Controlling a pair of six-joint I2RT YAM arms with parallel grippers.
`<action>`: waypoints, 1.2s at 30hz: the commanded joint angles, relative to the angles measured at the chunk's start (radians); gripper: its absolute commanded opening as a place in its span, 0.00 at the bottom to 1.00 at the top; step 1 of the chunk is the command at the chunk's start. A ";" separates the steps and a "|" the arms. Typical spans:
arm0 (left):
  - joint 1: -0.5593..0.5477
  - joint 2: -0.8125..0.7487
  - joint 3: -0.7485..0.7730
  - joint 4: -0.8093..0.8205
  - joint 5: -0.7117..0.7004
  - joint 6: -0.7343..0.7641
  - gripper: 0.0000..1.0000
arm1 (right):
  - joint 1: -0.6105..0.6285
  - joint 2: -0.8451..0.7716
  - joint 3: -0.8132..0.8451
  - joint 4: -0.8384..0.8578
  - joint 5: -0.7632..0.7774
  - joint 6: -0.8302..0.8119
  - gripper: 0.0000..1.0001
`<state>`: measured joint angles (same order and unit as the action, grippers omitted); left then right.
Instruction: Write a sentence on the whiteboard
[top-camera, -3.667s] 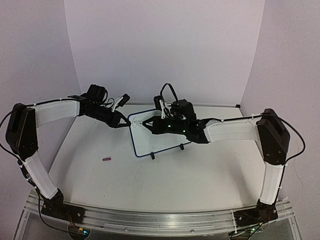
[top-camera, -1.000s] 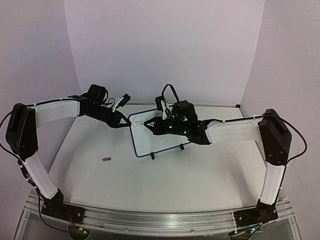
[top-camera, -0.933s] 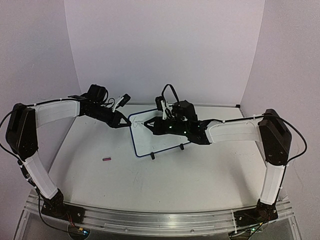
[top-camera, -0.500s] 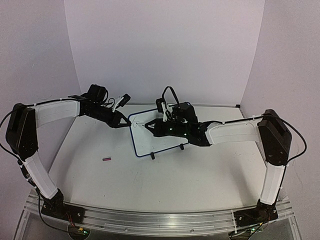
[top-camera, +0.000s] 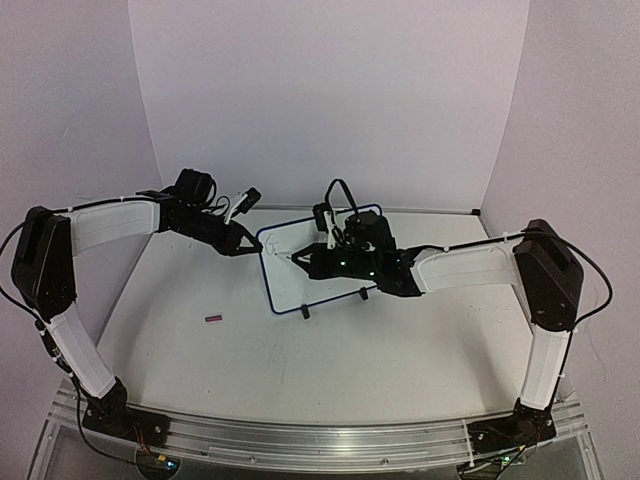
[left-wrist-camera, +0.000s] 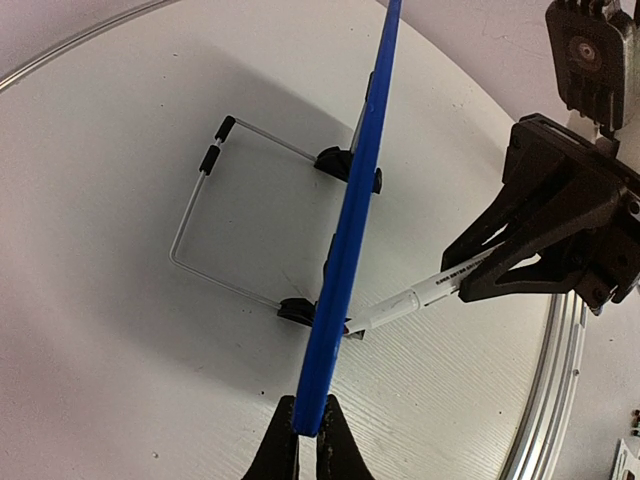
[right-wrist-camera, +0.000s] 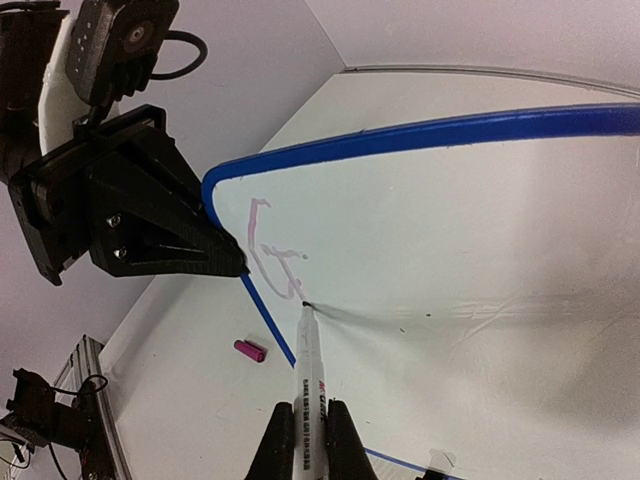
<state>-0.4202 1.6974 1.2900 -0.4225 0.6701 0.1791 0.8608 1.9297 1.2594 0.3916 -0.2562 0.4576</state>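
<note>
The whiteboard (top-camera: 292, 282) stands tilted on the table, blue-framed, and shows edge-on (left-wrist-camera: 355, 220) in the left wrist view. My left gripper (top-camera: 244, 250) (left-wrist-camera: 307, 425) is shut on the board's left edge. My right gripper (top-camera: 303, 259) (right-wrist-camera: 308, 425) is shut on a white marker (right-wrist-camera: 312, 375) (left-wrist-camera: 420, 298). The marker's tip touches the white face (right-wrist-camera: 450, 230) near the left edge. A few faint pink strokes (right-wrist-camera: 268, 255) of the sentence lie just above the tip, by the left gripper (right-wrist-camera: 225, 260).
A pink marker cap (top-camera: 213, 318) (right-wrist-camera: 250, 351) lies on the table left of the board. The board's wire stand (left-wrist-camera: 200, 215) reaches out behind it, and black feet (top-camera: 305, 312) rest on the table. Walls close in on three sides.
My right gripper has shifted a little down and to the right across the board with the marker. The left gripper and the board have stayed in place.
</note>
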 joint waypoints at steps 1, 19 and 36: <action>-0.011 0.015 0.020 -0.056 -0.046 0.036 0.00 | -0.004 -0.022 -0.010 0.003 0.031 0.007 0.00; -0.012 0.012 0.020 -0.057 -0.048 0.037 0.00 | -0.030 -0.105 -0.076 0.101 -0.024 0.006 0.00; -0.013 0.018 0.023 -0.057 -0.049 0.039 0.00 | -0.045 -0.048 -0.034 0.129 -0.037 0.022 0.00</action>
<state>-0.4210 1.6974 1.2903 -0.4229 0.6708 0.1825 0.8200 1.8652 1.1847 0.4679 -0.2955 0.4702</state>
